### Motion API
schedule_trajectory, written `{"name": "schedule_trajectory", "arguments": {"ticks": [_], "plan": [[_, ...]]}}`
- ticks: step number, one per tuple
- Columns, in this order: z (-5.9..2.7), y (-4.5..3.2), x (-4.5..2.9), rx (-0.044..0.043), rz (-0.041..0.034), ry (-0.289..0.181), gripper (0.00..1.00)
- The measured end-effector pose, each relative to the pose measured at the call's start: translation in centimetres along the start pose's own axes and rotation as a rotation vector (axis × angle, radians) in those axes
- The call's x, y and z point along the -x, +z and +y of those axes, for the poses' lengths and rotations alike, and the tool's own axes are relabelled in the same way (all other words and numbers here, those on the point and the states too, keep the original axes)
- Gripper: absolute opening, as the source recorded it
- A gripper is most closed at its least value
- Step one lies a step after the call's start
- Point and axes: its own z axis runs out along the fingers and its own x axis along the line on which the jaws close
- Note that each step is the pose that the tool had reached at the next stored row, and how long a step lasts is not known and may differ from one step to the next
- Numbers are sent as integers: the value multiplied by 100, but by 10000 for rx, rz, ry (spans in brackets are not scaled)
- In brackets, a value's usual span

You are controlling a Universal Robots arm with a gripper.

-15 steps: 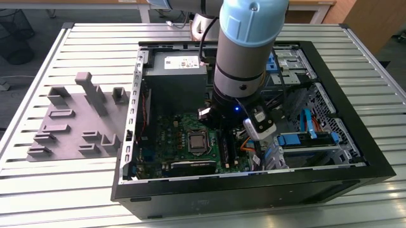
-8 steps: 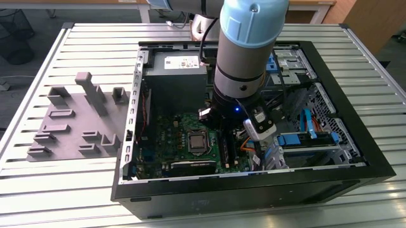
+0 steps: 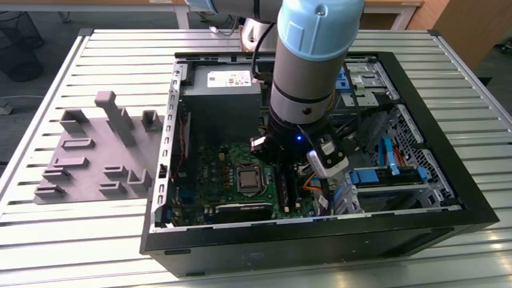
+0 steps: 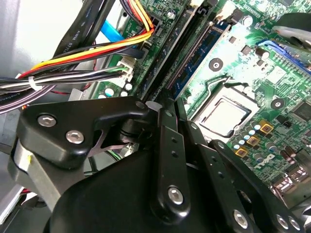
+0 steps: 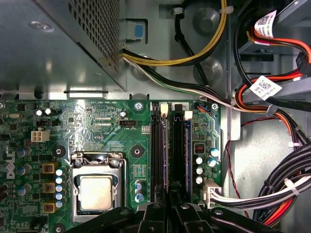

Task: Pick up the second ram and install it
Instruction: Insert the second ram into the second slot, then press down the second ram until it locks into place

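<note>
The gripper (image 4: 167,104) sits narrow over slot rails (image 5: 167,150), apparently pinching the mostly hidden second ram (image 4: 194,58).

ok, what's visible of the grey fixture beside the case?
The grey fixture looks like matt moulded plastic: a flat base with upright posts and low blocks of differing heights. It lies flat on the slatted metal table, at the exterior view's left of the open computer case. Whether it touches the case, I cannot tell.
</note>
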Motion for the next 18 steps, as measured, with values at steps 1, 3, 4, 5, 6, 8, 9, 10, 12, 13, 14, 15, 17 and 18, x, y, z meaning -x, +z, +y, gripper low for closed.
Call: {"name": "schedule_trajectory", "arguments": {"ticks": [1, 3, 4, 5, 6, 8, 9, 10, 12, 13, 14, 15, 17, 18], "plan": [[0, 0, 0, -2, -1, 0, 15], [0, 0, 0, 1, 1, 0, 15], [0, 0, 0, 2, 0, 0, 22], [0, 1, 0, 2, 0, 1, 22], [0, 0, 0, 2, 1, 1, 22], [0, -7, 0, 3, 0, 1, 22], [1, -27, 0, 3, 0, 2, 22], [1, -55, 0, 2, 1, 2, 22], [2, -107, 1, 2, 3, 2, 22], [3, -135, 1, 2, 4, 2, 22], [4, -163, 1, 2, 4, 2, 22], [4, -186, 2, 0, 6, 2, 22], [5, -189, 3, 2, 6, 1, 14], [5, -189, 3, 2, 6, 1, 14]]}}
